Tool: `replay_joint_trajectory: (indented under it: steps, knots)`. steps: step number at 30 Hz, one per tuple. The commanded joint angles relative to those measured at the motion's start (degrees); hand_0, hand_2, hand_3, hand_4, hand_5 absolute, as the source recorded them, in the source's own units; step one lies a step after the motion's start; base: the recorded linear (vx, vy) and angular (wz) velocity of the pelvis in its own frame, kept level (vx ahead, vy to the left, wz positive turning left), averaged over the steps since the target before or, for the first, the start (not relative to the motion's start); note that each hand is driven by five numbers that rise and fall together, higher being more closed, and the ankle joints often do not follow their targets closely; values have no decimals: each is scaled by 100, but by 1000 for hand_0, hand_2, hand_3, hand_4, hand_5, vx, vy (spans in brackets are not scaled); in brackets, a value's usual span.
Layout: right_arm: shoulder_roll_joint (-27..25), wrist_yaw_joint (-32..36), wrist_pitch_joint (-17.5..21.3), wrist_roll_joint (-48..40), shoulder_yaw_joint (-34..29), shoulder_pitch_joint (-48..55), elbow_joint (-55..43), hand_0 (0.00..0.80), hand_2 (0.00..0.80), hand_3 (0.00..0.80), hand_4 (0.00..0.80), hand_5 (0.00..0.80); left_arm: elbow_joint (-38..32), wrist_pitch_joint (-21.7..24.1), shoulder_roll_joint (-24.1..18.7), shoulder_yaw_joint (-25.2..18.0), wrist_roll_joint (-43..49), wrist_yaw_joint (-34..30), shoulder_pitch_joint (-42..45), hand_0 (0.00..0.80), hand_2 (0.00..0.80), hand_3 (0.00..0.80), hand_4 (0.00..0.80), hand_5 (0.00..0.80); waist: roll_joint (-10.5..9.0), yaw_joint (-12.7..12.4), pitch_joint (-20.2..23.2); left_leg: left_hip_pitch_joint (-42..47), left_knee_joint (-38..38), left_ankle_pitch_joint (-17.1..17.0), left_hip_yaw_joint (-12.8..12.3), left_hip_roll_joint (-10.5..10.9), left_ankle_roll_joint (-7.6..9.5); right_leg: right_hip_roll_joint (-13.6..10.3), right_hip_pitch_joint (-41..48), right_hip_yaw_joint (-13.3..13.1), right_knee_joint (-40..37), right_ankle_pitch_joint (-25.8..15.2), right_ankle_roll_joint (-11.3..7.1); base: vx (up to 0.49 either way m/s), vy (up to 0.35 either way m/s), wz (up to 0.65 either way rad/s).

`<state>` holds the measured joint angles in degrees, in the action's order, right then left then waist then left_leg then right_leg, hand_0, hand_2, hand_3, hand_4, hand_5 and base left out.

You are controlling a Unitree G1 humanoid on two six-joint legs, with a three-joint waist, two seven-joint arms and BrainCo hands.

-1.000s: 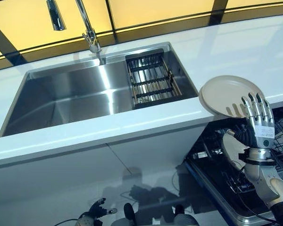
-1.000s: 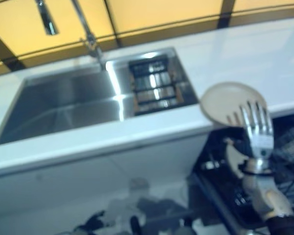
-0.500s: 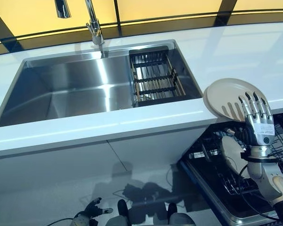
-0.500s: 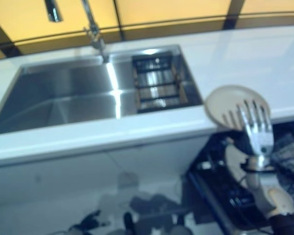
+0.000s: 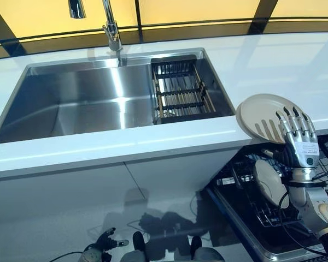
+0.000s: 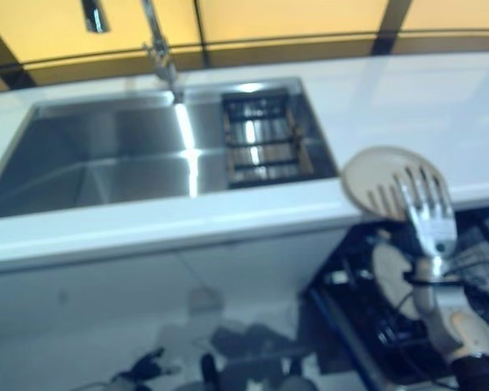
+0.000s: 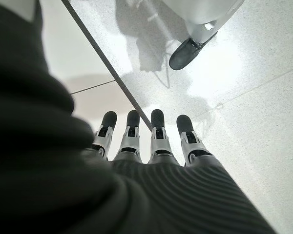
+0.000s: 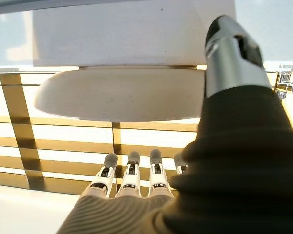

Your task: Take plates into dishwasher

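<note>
A beige plate (image 5: 264, 113) lies on the white countertop (image 5: 273, 60), its near rim hanging over the front edge above the open dishwasher. My right hand (image 5: 299, 143) is held nearly level at that near rim, fingers straight and spread. The right wrist view shows the plate (image 8: 122, 92) from below, with my fingers (image 8: 131, 175) straight above it and my thumb (image 8: 229, 48) raised beside it, closed on nothing. Another pale plate (image 5: 270, 184) stands in the dishwasher's dark wire rack (image 5: 246, 202). My left hand (image 5: 105, 242) hangs low by the floor, fingers (image 7: 156, 131) straight and empty.
A steel sink (image 5: 82, 103) is set in the counter to the left, with a dark drainer basket (image 5: 180, 90) in its right part and a tap (image 5: 112, 33) behind. A white cabinet front (image 5: 98, 191) stands below the counter.
The whole picture has shifted a little, so the camera has moved. My right hand stays at the plate's near rim. The plate has not moved on the counter.
</note>
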<state>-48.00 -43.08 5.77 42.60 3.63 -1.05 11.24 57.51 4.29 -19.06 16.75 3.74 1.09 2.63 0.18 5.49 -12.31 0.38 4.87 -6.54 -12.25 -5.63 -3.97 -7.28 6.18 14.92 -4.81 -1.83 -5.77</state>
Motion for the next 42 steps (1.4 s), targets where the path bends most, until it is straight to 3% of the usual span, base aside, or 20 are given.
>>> replay_joint_trajectory:
  steps: [1, 19, 42]
  knots:
    - [-179, -47, -186, 54, -249, -464, 215, 0, 0, 0, 0, 0, 276, 146, -217, -55, 234, 44, -381, 0, 0, 0, 0, 0, -78, -180, 60, 219, -558, 867, -75, -20, 251, -59, -624, -206, 1281, 682, 29, 0, 0, 0]
    - [7, 55, -373, 6, -187, -540, 567, 0, 0, 0, 0, 0, 167, 109, -277, -114, 281, 21, -392, 0, 0, 0, 0, 0, -7, -215, -25, 166, -573, 823, -50, -20, 235, -67, -656, -151, 1335, 700, 61, 0, 0, 0]
    - [-218, 49, -441, 155, -325, -634, 413, 0, 0, 0, 0, 0, -98, -65, -242, -98, 236, -32, -333, 0, 0, 0, 0, 0, 51, -239, -81, 98, -649, 793, 4, -32, 152, -66, -643, -67, 1341, 739, 143, 6, -7, 3]
